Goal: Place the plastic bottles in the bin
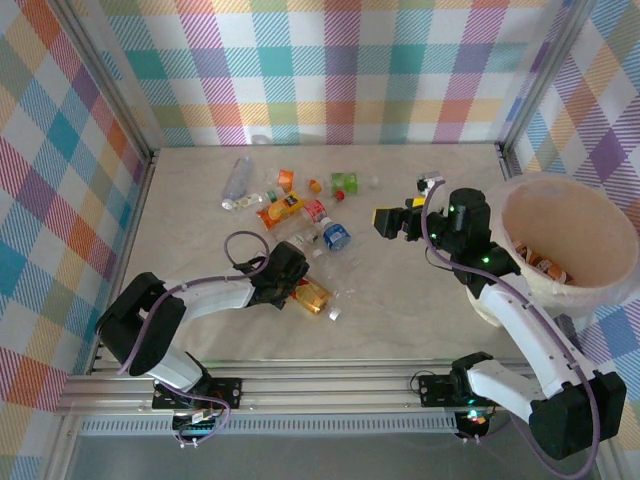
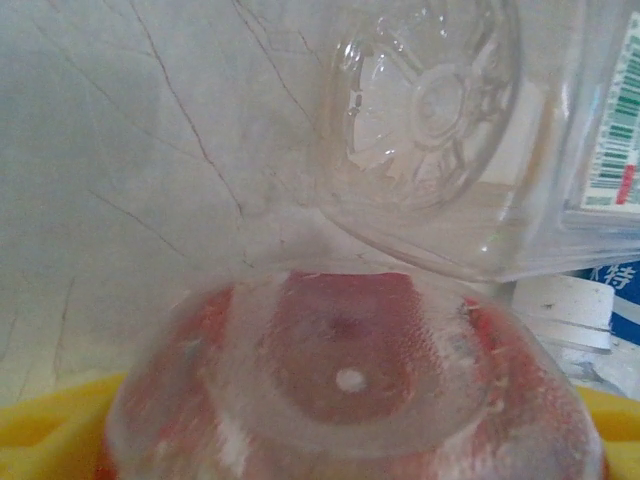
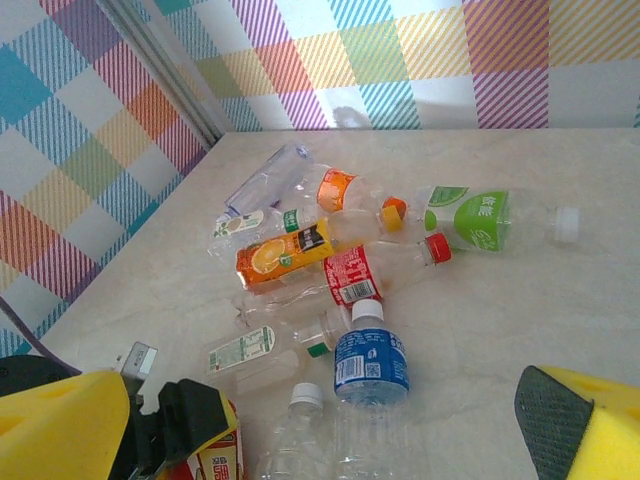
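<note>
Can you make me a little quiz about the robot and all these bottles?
1. True or false: the bin stands on the robot's left side.
2. What colour is the cap of the green-labelled bottle? A) white B) red C) blue
3. Fill in the gap: the right gripper has its jaws ___ and holds nothing.

Key: 1 false, it is on the right; 2 A; 3 open.
</note>
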You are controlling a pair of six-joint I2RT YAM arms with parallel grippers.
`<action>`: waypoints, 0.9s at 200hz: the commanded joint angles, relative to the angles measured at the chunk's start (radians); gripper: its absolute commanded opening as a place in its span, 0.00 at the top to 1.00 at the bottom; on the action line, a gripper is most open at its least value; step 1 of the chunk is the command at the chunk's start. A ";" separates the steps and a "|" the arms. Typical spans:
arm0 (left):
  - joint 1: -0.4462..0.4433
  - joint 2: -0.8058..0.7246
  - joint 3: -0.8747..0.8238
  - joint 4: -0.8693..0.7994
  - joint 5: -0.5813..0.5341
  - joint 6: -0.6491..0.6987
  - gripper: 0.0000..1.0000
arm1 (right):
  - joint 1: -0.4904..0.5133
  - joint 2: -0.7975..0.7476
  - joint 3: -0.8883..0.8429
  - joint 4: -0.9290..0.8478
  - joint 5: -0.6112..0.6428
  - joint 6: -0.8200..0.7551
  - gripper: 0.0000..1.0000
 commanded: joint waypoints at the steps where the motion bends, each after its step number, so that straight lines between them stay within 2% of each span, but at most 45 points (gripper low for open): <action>1: 0.004 -0.002 -0.019 0.076 -0.021 0.017 0.25 | 0.006 -0.015 -0.012 0.001 0.006 -0.016 0.00; 43: -0.004 -0.062 -0.021 0.042 -0.068 0.060 0.35 | 0.005 -0.005 -0.006 0.010 -0.001 -0.012 0.00; 83: -0.014 -0.162 0.002 -0.070 -0.141 0.126 0.44 | 0.006 0.014 -0.003 0.033 -0.050 -0.005 0.00; 121: -0.014 -0.273 0.048 -0.095 -0.203 0.294 0.50 | 0.008 0.043 0.003 0.058 -0.177 -0.009 0.00; 154: -0.014 -0.301 0.144 -0.003 -0.126 0.553 0.60 | 0.020 0.089 0.015 0.073 -0.274 -0.007 0.00; 180: -0.013 -0.293 0.205 0.083 -0.033 0.671 0.65 | 0.043 0.120 0.019 0.088 -0.331 -0.010 0.00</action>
